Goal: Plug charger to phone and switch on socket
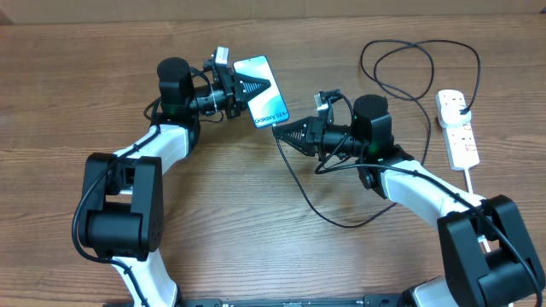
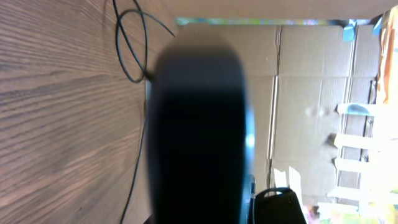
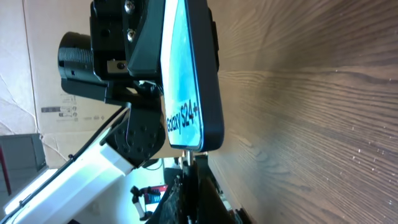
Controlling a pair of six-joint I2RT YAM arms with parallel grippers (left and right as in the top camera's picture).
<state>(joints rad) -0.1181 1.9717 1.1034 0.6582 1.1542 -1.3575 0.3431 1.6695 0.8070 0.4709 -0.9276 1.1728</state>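
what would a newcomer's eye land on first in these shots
The lit phone, gripped by the left end effector at top centre. The right end effector holds the charger tip right at the phone's lower end, its cable trailing off in loops. The white socket lies at far right.

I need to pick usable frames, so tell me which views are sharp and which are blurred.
Overhead: evenly lit, sharp, phone text legible. Left wrist: a dark blurred shape fills the middle; charger and table grain are sharp. Right wrist: phone screen crisp; only the dark foreground at the bottom is soft.
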